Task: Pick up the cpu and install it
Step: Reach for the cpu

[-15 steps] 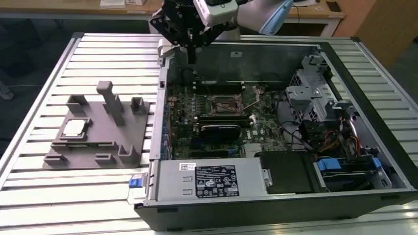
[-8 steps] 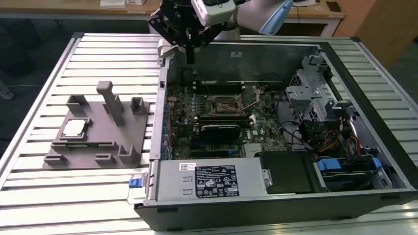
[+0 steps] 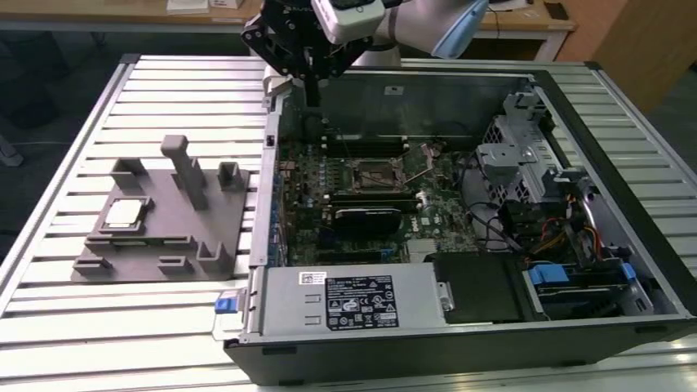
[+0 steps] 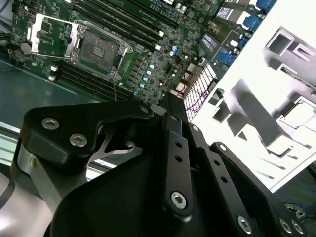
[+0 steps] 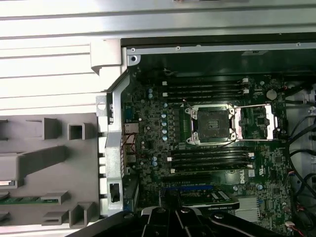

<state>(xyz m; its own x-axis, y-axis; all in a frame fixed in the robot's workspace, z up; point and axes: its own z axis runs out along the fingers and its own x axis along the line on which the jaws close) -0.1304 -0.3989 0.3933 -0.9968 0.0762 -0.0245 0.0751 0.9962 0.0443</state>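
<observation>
Slatted tabletop [image 3: 175,90] carrying two containers. Toward the exterior view's left, a grey holder [image 3: 163,245] of moulded blocks and slots, with the cpu [image 3: 122,214] lying flat in a seat near its left edge, silver top up. Just beside the holder, toward the exterior view's right, an open computer case [image 3: 458,335] on its side. Inside it, a green motherboard [image 3: 326,175], a labelled power supply [image 3: 338,302] against the near wall, and cables and drive bays at the right end. Mid-board, the socket [image 3: 378,174], with its metal frame flipped open beside it in the first wrist view.

Above the case's far wall, at the corner nearest the holder, the claw [image 3: 315,96], pointing down, well apart from the cpu. It is closed, with overlapping black links seen from behind in the second wrist view.

Holder glaring white in the second wrist view, contents hard to make out; cut off at the edge of the first wrist view.
</observation>
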